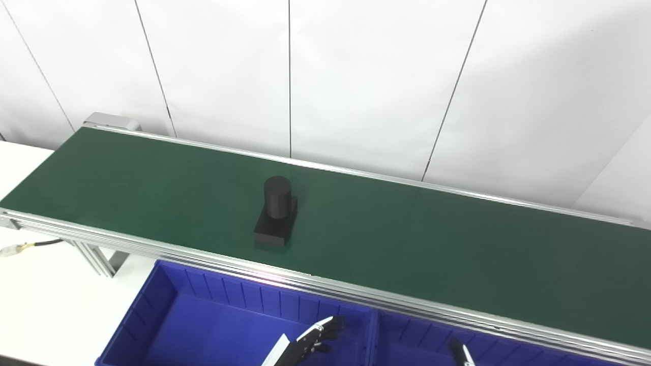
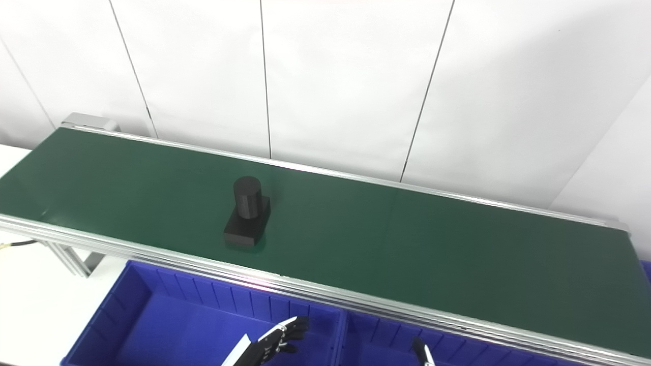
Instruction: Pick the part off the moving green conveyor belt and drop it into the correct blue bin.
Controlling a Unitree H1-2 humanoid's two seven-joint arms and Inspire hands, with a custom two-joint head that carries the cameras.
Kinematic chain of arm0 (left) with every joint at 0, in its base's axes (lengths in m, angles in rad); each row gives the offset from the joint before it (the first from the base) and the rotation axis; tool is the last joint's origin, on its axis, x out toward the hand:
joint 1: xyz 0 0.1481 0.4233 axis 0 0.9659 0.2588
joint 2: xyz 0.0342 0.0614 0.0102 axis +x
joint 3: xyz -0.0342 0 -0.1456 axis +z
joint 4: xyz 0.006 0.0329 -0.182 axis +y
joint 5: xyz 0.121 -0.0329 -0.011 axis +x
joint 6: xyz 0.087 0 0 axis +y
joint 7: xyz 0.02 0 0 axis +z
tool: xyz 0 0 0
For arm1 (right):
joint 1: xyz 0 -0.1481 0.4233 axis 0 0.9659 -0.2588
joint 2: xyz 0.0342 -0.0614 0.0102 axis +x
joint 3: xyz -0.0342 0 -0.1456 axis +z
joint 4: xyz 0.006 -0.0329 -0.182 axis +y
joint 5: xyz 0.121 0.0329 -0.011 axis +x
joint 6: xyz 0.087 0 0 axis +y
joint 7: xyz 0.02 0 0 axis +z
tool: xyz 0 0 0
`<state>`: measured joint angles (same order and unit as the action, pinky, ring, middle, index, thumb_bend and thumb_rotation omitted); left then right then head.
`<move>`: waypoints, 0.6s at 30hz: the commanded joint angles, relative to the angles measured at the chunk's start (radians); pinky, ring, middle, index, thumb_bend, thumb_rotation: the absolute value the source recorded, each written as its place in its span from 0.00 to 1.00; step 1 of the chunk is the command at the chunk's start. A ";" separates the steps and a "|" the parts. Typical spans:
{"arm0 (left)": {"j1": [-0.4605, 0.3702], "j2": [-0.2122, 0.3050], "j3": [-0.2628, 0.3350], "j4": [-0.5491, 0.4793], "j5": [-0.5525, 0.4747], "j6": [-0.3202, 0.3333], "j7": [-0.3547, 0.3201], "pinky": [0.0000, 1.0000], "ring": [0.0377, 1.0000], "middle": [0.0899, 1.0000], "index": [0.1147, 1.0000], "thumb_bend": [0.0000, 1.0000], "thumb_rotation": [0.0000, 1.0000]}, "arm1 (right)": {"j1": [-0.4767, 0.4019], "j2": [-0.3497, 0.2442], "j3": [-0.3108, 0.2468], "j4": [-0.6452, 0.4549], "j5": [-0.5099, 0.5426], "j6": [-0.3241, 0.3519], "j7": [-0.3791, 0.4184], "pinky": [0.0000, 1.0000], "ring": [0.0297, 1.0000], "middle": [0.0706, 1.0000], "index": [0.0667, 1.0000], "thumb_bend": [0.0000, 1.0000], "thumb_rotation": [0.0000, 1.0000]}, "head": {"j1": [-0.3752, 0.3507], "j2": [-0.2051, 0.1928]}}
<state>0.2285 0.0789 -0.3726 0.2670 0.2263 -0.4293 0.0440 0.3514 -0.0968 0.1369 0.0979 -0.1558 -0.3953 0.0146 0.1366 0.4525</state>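
Observation:
A black part (image 1: 275, 217), a short cylinder standing on a flat rectangular base, sits upright on the green conveyor belt (image 1: 407, 244), left of its middle; it also shows in the right eye view (image 2: 247, 211). My left hand (image 1: 316, 336) hovers low over the left blue bin (image 1: 152, 315), fingers apart and empty, well in front of the part. Only a fingertip of my right hand (image 1: 457, 351) shows at the bottom edge over the right blue bin (image 1: 407, 335).
The belt's aluminium frame rail (image 1: 356, 292) runs between the bins and the belt. A white table (image 1: 46, 300) with a cable and connector (image 1: 20, 247) lies at the left. White wall panels stand behind the belt.

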 commanded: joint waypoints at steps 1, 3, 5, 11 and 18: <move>-0.019 0.000 -0.011 -0.008 -0.012 -0.041 0.022 0.78 0.85 0.87 0.87 0.83 0.50 | -0.011 0.011 -0.010 -0.026 0.000 -0.069 -0.025 0.97 0.98 0.96 0.97 0.74 0.51 | -0.004 0.002; -0.022 0.000 -0.015 -0.005 -0.016 -0.041 0.026 0.79 0.85 0.87 0.87 0.82 0.50 | -0.007 0.014 -0.014 -0.040 0.003 -0.072 -0.032 0.98 0.98 0.95 0.96 0.77 0.51 | -0.009 0.003; -0.025 -0.001 -0.020 0.001 -0.020 -0.041 0.033 0.79 0.85 0.87 0.87 0.82 0.49 | -0.003 0.014 -0.018 -0.061 0.011 -0.073 -0.037 0.99 0.98 0.96 0.97 0.79 0.51 | -0.014 0.003; -0.032 -0.007 -0.027 0.009 -0.029 -0.041 0.042 0.79 0.85 0.87 0.87 0.83 0.49 | 0.018 0.023 -0.036 -0.165 -0.003 -0.060 -0.050 0.98 0.97 0.95 0.96 0.83 0.53 | -0.033 0.008; -0.043 -0.009 -0.035 0.020 -0.033 -0.041 0.055 0.79 0.85 0.88 0.88 0.82 0.51 | -0.012 0.026 -0.065 -0.283 -0.045 -0.027 -0.057 0.93 0.94 0.92 0.94 0.88 0.57 | -0.069 0.018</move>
<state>0.2004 0.0807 -0.4046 0.2998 0.2044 -0.4293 0.0779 0.3611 -0.0749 0.0801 -0.1376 -0.1938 -0.4057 -0.0294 0.0691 0.4678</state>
